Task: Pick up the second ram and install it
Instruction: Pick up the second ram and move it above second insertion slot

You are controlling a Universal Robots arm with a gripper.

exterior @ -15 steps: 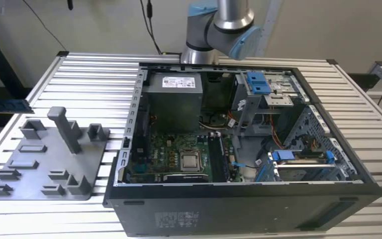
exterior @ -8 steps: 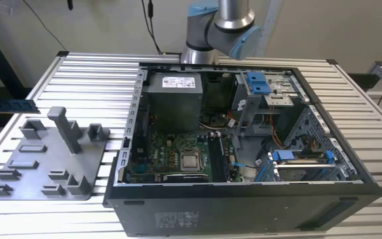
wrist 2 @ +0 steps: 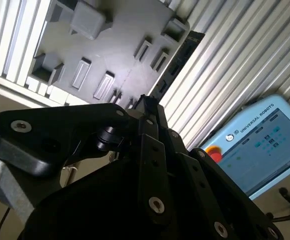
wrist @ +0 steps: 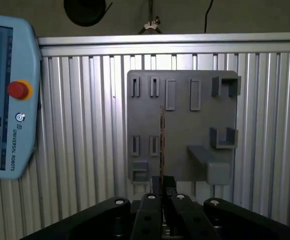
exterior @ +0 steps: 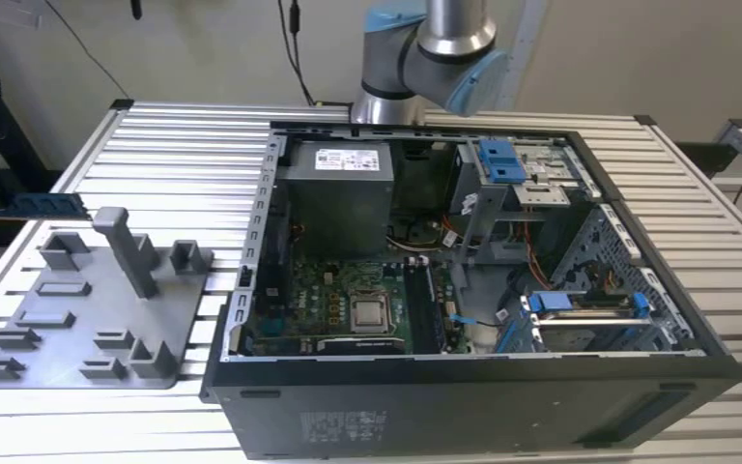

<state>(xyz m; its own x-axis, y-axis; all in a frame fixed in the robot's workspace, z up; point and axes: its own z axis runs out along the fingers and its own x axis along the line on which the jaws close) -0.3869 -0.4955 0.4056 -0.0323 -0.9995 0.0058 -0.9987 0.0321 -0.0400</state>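
a: surface first. a ribbed aluminium table (exterior: 152, 135) carries an open computer case (exterior: 474, 416) and a grey tray (wrist: 184, 125) of slots and upright blocks. state of the gripper?

b: the gripper (wrist: 163, 186) hangs over the tray, jaws closed near the middle of the second ram (wrist: 162, 145). i judge the stick to be lifted off the tray. it is not yet in the case.

a: orientation?

b: the long axis runs sideways across the fingertips, square to the gripper. in the first wrist view the stick is edge-on, a thin line across the tray's middle. in the second wrist view its chip face shows, with one end pointing away from the gripper toward the table slats.

a: recommendation for the carry?

b: judgement only: held near the middle, the stick can pivot between the pads. pinch it square, move smoothly, and pass the tall block (wrist: 209, 167) with margin.
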